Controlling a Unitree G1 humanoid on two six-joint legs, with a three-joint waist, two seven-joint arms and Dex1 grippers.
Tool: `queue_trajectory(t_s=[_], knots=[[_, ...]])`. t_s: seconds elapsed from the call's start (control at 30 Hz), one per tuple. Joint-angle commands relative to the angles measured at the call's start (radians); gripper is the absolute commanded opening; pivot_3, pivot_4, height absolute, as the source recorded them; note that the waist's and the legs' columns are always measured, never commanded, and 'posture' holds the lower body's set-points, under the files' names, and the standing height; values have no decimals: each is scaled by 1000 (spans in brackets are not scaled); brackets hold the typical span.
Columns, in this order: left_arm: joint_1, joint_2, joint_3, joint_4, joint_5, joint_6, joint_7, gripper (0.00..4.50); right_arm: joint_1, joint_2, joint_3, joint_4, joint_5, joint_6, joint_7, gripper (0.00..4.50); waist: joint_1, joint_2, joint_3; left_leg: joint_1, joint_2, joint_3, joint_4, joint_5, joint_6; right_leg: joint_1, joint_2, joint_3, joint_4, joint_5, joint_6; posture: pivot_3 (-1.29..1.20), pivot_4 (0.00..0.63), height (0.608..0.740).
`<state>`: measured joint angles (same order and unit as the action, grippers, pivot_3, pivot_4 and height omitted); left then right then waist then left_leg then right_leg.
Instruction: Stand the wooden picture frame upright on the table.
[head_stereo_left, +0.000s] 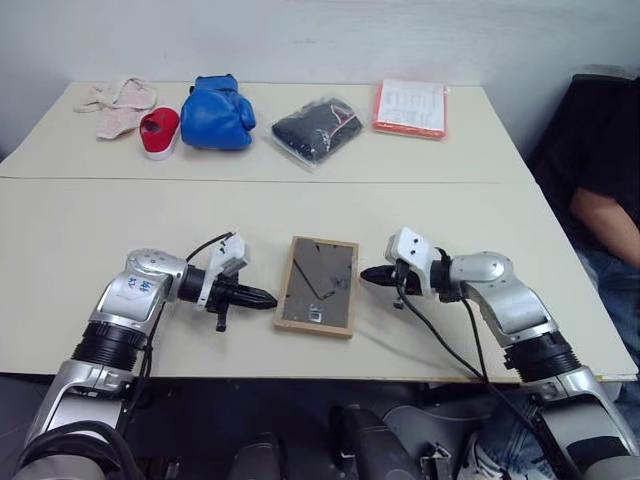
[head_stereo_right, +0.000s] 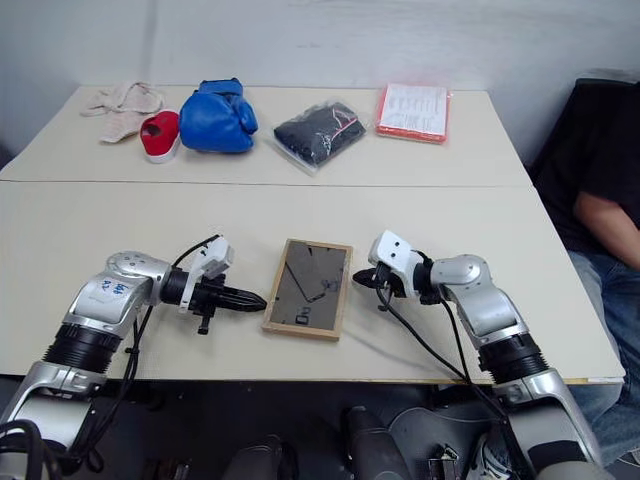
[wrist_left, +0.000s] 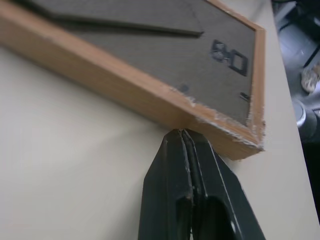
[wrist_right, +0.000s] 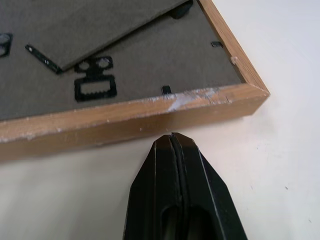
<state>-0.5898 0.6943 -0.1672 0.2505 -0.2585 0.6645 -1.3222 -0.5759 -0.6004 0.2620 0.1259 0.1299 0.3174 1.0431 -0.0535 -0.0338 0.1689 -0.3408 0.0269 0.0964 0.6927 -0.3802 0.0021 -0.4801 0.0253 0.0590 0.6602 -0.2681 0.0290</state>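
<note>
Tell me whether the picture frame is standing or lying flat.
Lying flat: the wooden picture frame rests face-down on the table, grey back panel up.

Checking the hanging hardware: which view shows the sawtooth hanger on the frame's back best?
The right wrist view: the sawtooth hanger is close and crisp. The left wrist view shows it obliquely; both eye views show a small speck.

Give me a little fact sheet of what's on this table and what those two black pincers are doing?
Main item: small light-wood picture frame, lying flat, dark grey back panel up
Surface: cream table
Left gripper: shut, tip at the frame's left edge
Right gripper: shut, tip close to the frame's right edge
Far side: blue boxing glove, red-and-white shoe, black bagged bundle, orange-edged white packet
Status: frame not yet upright
</note>
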Motion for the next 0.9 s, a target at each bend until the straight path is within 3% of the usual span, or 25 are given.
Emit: queue_trajectory(t_s=[0.03, 0.17, 0.4, 0.67, 0.9], knots=[[-13, 59, 45, -27, -112, 282, -30, 860, 2, -63, 12, -89, -24, -48, 73, 0, -6, 0, 0, 0, 0, 0, 0, 0, 0, 0, 0, 0, 0, 0, 0, 0, 150, 740], [-37, 61, 75, -20, -204, 497, -1, 2161, 8, -102, 31, -146, -41, -66, 118, 0, -4, 0, 0, 1, 0, -1, 0, 0, 0, 0, 0, 0, 0, 0, 0, 0, 150, 740], [-51, 11, 4, -20, -221, 597, 85, 4390, 3, -75, 85, -157, -142, -112, 80, 0, 0, 0, 0, 0, 0, -1, 2, 0, -1, 1, 0, -1, 0, 0, 0, 0, 150, 740], [-102, -140, -74, 46, -209, 626, 178, 4479, -1, -27, 115, -150, -189, -109, 47, 0, 27, 4, -5, 4, -1, -1, 4, 1, -4, 6, -1, -1, 0, 0, 0, 0, 150, 740], [-147, -208, -36, 66, -244, 664, 205, 4479, 2, -16, 107, -152, -203, -104, 42, 0, 26, 5, -7, 7, -2, -3, 5, -1, -1, 12, -2, -2, -3, 0, 1, 0, 150, 740]])
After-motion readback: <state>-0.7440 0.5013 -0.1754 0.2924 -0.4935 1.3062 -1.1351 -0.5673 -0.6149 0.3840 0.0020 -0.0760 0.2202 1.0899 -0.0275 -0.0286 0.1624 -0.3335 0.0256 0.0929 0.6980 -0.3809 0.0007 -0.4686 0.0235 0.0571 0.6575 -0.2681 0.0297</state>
